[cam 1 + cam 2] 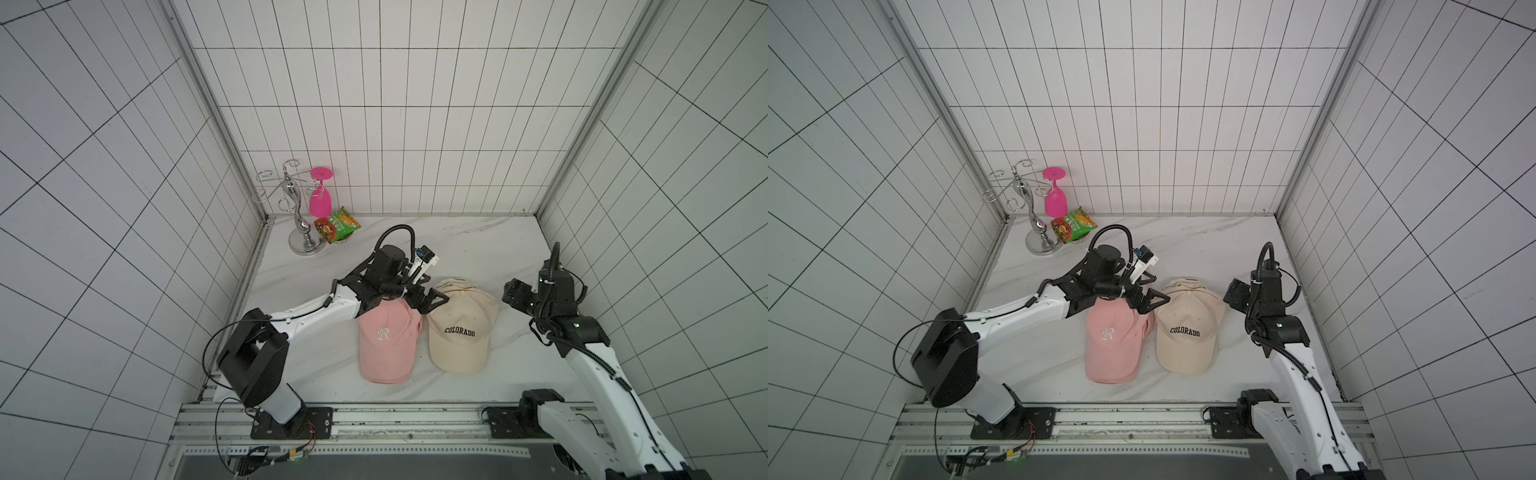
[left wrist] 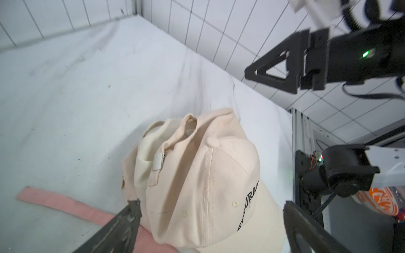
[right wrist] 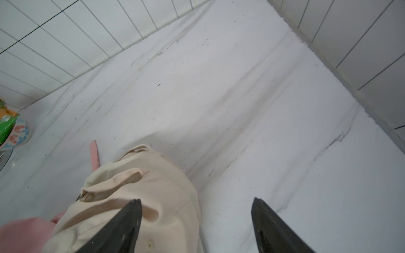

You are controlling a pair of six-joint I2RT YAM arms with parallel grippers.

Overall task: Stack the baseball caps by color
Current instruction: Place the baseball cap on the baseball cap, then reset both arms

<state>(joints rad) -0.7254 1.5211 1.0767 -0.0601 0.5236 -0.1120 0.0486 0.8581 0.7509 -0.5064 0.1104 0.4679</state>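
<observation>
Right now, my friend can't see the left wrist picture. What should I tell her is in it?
Nested cream caps with black lettering sit on a white table, seen close up. The left tool hangs open over them, holding nothing, and a pink strap lies on the table beside them.

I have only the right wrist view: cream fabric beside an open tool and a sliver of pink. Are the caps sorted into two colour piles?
Observer: Yes. In both top views a pink pile and a cream pile lie side by side, brims toward the robot.
Operator: What shows on top?
Observer: A white R on the pink pile and black COLORADO lettering on the cream one.
Operator: Where is the left tool?
Observer: The left tool is open and empty, above where the piles' backs meet.
</observation>
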